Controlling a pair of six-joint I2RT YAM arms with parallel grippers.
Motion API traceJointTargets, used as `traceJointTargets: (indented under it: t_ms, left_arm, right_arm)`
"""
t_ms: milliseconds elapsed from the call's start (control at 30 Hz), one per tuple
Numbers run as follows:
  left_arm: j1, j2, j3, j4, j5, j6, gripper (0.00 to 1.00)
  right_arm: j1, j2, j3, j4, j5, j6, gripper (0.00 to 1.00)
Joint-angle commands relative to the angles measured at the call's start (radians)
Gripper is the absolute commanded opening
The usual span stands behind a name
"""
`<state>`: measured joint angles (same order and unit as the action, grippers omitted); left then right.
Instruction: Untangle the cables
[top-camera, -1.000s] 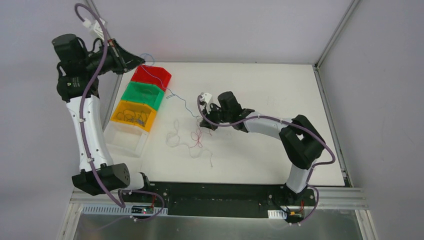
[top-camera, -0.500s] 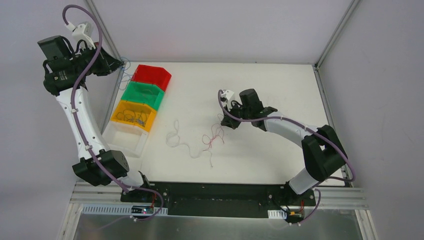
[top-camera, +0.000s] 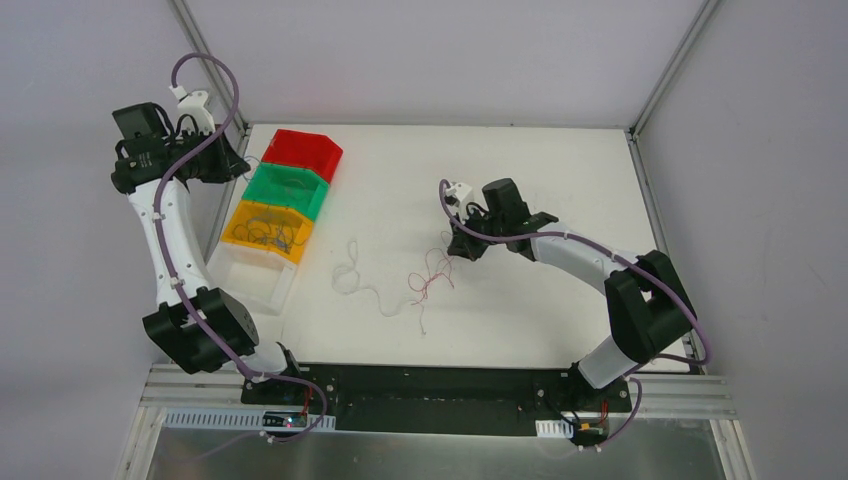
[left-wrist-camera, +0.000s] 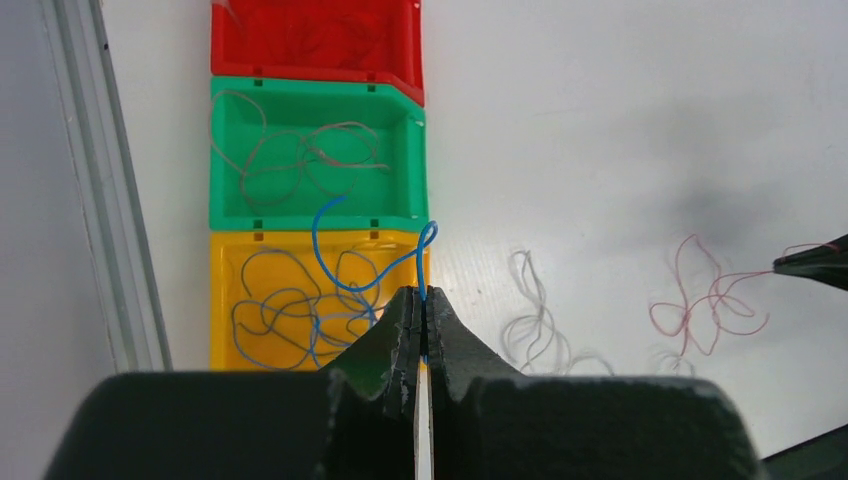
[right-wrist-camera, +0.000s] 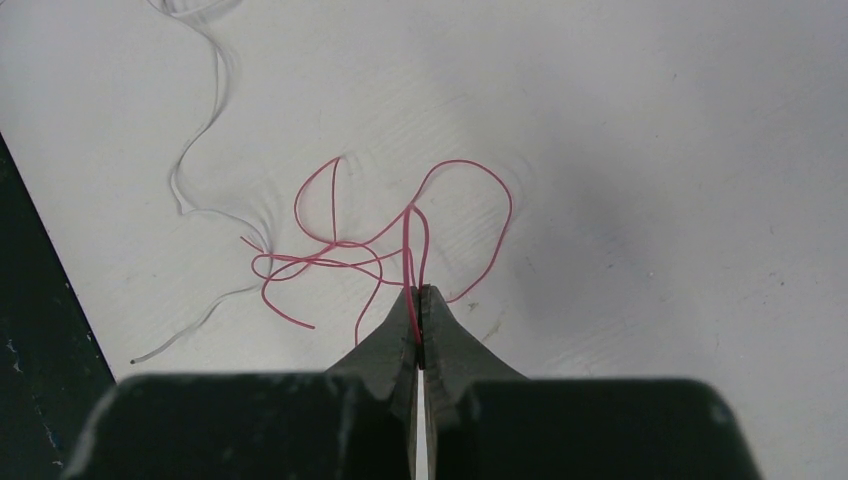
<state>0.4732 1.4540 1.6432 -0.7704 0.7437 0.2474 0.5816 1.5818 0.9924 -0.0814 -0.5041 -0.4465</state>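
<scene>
Top external view is showing the tangle coming apart. A second ago the blue wire was stretching from the left claw across the surface to the knot under the right claw, and now that span is gone.

Left claw is staying clamped on the blue wire. The wire is dangling free in a curl over the yellow bin and the near wall of the green bin, at the far left of the surface.

Right claw is pinching together on the red wire, having dragged it right, away from the bins. The red loops are lying on the surface just beside the white wire, and one red strand seems to be crossing the white one's tail.

Blue is looking fully separated and is probably heading for a bin holding similar strands. Red and white are likely needing one more pull before they are lying apart.
</scene>
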Motion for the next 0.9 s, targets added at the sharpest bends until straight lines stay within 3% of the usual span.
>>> traceJointTargets:
  t_ms: [0,233,667,767,867]
  left_arm:
    - [0.010,-0.034,-0.051,-0.001,-0.094,0.118,0.00]
    - [0.016,0.009,-0.070,0.029,-0.257,0.202,0.00]
    - [0.032,0.060,0.037,0.065,-0.390,0.309,0.00]
    - [0.033,0.052,0.005,0.063,-0.355,0.312,0.00]
    - [0.032,0.028,-0.064,0.059,-0.204,0.286,0.00]
  right_arm:
    - [-0.007,-0.043,0.018,-0.012,-0.027,-0.015,0.00]
    - [-0.013,-0.038,0.034,-0.030,-0.030,-0.016,0.00]
    - [-0.018,-0.043,0.028,-0.038,-0.026,-0.015,0.00]
    - [-0.019,-0.043,0.026,-0.039,-0.026,-0.011,0.00]
    - [-0.019,-0.043,0.026,-0.038,-0.028,-0.010,0.00]
